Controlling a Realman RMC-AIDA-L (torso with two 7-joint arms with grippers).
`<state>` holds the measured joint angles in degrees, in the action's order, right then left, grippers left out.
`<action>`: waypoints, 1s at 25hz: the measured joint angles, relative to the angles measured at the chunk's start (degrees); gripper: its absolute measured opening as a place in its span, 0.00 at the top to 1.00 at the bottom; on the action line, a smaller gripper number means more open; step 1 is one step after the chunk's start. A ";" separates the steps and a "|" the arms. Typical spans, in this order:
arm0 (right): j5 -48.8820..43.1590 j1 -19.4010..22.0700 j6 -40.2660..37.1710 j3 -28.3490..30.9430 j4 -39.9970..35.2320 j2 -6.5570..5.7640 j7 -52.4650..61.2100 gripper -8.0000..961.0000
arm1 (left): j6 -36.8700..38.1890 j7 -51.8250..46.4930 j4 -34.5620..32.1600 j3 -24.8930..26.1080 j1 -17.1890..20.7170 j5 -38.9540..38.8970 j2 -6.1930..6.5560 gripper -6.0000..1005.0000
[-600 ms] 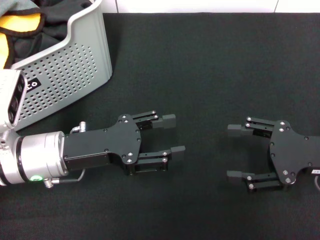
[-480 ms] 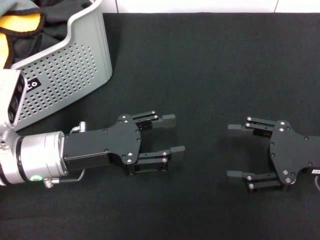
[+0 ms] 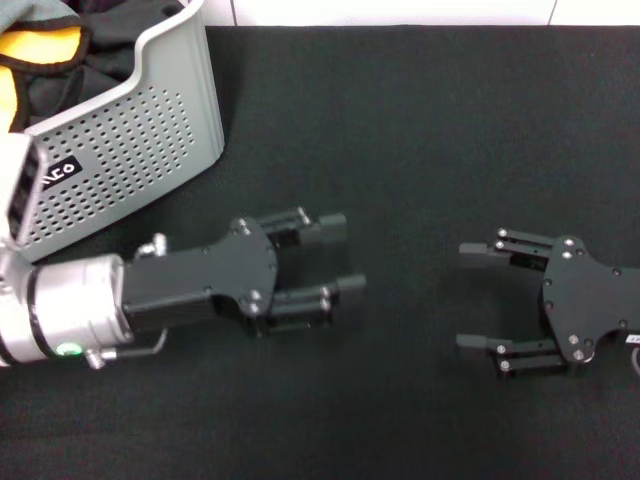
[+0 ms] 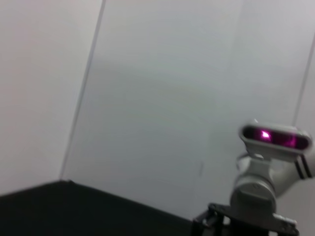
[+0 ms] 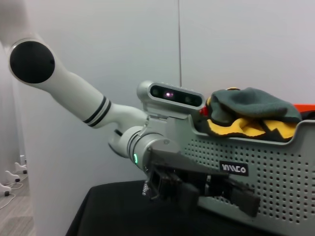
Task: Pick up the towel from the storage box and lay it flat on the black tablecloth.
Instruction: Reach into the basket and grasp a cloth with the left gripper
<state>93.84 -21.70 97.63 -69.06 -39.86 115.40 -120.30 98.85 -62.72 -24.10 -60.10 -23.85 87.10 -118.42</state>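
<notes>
The towel (image 3: pixel 40 50) lay bunched inside the storage box (image 3: pixel 150 130) at the far left of the black tablecloth (image 3: pixel 420 130); the left gripper (image 3: pixel 338 255) hovered near the box, fingers spread. The right gripper (image 3: pixel 472 295) sat well apart, also spread, empty.

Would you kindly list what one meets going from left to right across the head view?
The towel in the storage box → left gripper, open → right gripper, open, all over the black tablecloth.

Even bright indoor light, soft shadows, left wrist view blurred (smeared throughout)
</notes>
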 joint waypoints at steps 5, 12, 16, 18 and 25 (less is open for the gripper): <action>-0.14 -0.02 -0.14 0.50 0.28 0.00 -0.03 0.11 | 2.70 0.24 -3.99 5.93 3.51 -6.58 -0.80 0.23; -0.03 -0.25 -0.54 0.57 2.16 -0.07 -1.46 0.11 | 3.02 -0.07 -12.90 8.70 10.52 -17.30 -1.29 0.23; -0.04 -0.30 -1.01 0.59 2.17 -0.09 -2.01 0.11 | 1.54 -1.54 -16.71 14.51 11.74 -17.70 -1.24 0.23; -0.06 -0.41 -1.18 0.59 2.16 -0.09 -2.22 0.11 | 1.36 -2.00 -19.46 18.01 12.54 -17.73 -1.31 0.23; -0.19 -0.61 -3.32 0.60 2.15 -0.09 -3.11 0.11 | 1.00 -1.53 -24.72 28.99 15.55 -16.88 -1.30 0.23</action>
<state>93.65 -22.31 94.31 -68.46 -37.71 115.31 -123.41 99.84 -64.25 -48.82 -31.11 -8.30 70.21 -119.72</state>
